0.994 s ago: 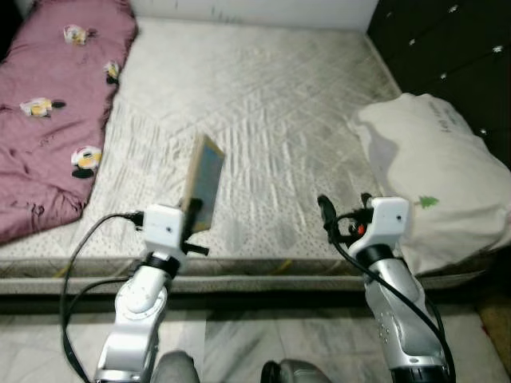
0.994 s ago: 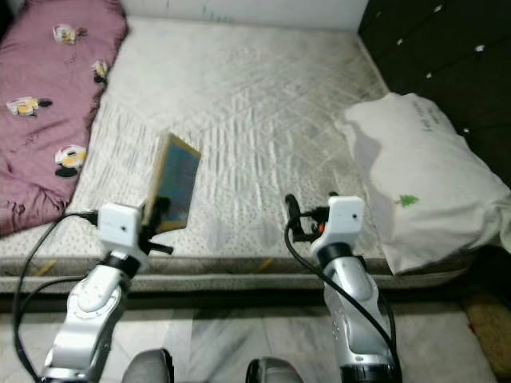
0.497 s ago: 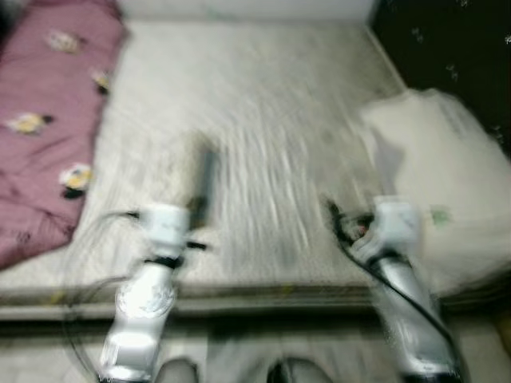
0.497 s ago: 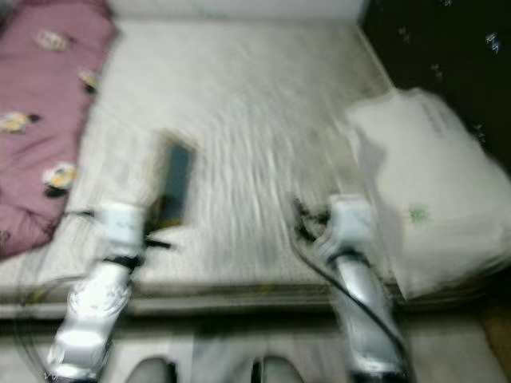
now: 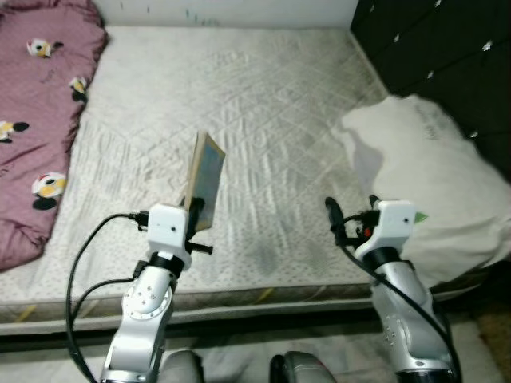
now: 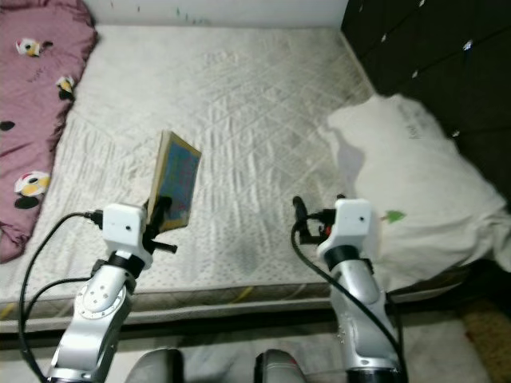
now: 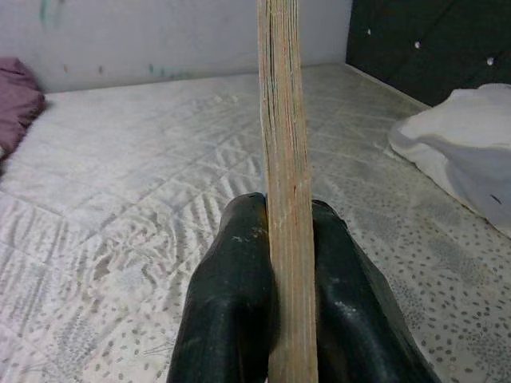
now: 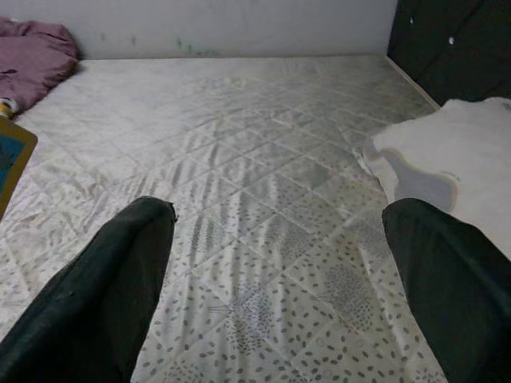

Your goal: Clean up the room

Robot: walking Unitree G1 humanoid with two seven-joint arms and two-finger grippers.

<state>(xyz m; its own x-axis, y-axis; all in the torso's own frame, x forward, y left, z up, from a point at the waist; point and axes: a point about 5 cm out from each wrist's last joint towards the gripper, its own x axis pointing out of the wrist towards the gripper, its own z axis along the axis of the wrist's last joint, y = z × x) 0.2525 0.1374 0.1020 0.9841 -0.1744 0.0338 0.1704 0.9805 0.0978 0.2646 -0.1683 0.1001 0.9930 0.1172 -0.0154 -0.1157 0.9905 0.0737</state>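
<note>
My left gripper (image 5: 194, 214) is shut on a thin book (image 5: 206, 179) with a tan edge and a teal cover, held upright on edge above the front part of the bare mattress (image 5: 239, 104). In the left wrist view the book's edge (image 7: 286, 199) runs straight up between the two black fingers (image 7: 231, 319). My right gripper (image 5: 349, 217) is open and holds nothing, hovering over the mattress front beside a white pillow (image 5: 427, 175). The right wrist view looks out between its spread fingers (image 8: 104, 279) over the quilted mattress (image 8: 263, 152).
A maroon blanket (image 5: 36, 104) with cartoon prints lies along the left side of the mattress. A dark tufted headboard (image 5: 447, 56) stands on the right behind the pillow. The mattress's front edge (image 5: 263, 299) is just before me, with pale floor below.
The camera has shifted, with blur in between: the blanket now sits further left and the mattress front edge lower in the picture. Both grippers keep their poses, the left still holding the book.
</note>
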